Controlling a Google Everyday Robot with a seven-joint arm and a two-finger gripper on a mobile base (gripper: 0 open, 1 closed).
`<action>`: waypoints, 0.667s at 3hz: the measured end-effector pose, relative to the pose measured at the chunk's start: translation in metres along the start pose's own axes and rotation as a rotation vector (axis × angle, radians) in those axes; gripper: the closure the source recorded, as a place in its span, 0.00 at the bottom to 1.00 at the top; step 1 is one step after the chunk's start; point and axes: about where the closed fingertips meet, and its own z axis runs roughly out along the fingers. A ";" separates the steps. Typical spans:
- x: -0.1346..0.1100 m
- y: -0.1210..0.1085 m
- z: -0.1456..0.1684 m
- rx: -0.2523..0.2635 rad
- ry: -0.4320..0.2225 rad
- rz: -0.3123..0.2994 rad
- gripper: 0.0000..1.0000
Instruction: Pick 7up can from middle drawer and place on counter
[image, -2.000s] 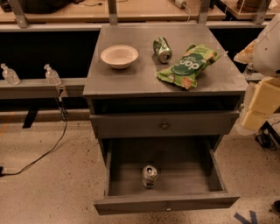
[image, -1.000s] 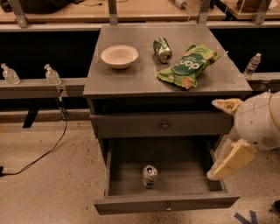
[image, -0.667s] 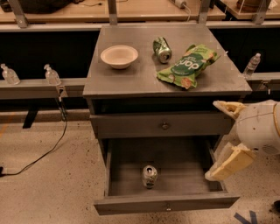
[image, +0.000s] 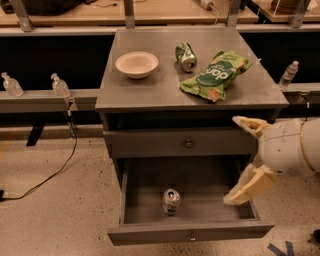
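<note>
**A:** Where's the can?

**B:** The can (image: 171, 201) sits in the open drawer (image: 210, 186), a little left of the middle and near the front panel. It touches neither side wall. It looks to be standing with the lid up, but I can't be sure.

**A:** And the tool?

**B:** The tool (image: 238, 160) hangs over the drawer's right side, well apart from the can. Its 2 fingers are spread wide and it holds nothing.

**A:** How will you take it?

**B:** I'd slide left until the can is between the fingers, then go down slowly so neither tip knocks it over. I'd squeeze low on the body. The shut drawer (image: 150, 144) above juts close, so I'd lift the can out toward me.

**A:** Where does it go?

**B:** On the bare front-left of the table (image: 145, 92), clear of the bowl (image: 137, 64), the green can (image: 185, 56) and the bag (image: 215, 75).
</note>
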 end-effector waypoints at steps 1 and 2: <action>0.001 0.012 0.055 -0.034 -0.185 0.004 0.00; -0.008 0.037 0.136 -0.041 -0.405 0.074 0.00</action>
